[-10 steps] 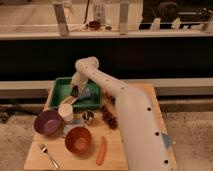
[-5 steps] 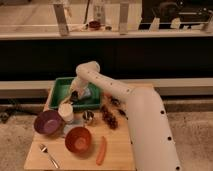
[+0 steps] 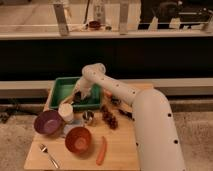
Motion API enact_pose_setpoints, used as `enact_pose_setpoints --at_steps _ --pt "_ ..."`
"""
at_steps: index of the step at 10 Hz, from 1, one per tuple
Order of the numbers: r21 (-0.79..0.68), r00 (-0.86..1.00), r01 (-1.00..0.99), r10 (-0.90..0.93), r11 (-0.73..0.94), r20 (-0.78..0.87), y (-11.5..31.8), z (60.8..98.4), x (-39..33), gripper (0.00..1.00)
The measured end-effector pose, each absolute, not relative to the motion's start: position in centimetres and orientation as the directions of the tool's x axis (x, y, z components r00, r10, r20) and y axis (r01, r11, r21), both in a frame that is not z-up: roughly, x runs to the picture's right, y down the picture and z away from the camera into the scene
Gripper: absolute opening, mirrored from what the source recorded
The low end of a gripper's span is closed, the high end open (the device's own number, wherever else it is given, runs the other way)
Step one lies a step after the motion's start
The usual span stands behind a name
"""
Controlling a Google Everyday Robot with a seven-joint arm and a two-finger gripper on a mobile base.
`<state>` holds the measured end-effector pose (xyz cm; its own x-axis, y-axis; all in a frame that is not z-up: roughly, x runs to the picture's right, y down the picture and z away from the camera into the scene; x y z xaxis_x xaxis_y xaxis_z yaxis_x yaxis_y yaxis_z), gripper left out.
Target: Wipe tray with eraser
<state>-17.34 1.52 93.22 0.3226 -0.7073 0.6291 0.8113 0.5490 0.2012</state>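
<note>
The green tray [image 3: 62, 89] sits at the back left of the wooden table [image 3: 122, 150]. My white arm comes up from the lower right, bends over the table and reaches down into the tray. My gripper [image 3: 79, 96] is a dark shape low over the tray's floor, near its middle. The eraser is hidden; I cannot make it out at the gripper or in the tray.
In front of the tray stand a white cup [image 3: 66, 111], a purple bowl [image 3: 48, 123], an orange bowl [image 3: 78, 140] and a small metal cup [image 3: 88, 116]. Dark grapes [image 3: 109, 119], an orange carrot-like piece [image 3: 102, 150] and a fork [image 3: 49, 155] lie nearby.
My gripper has shifted slightly to the right inside the tray, staying low over its floor. The other objects have not moved.
</note>
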Motion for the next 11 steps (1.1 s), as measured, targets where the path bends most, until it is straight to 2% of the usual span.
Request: enact_pose_setpoints --at_steps 11 --pt "0.202 0.321 0.812 -0.707 0.548 0.631 1.63 93.26 -17.53 0.0"
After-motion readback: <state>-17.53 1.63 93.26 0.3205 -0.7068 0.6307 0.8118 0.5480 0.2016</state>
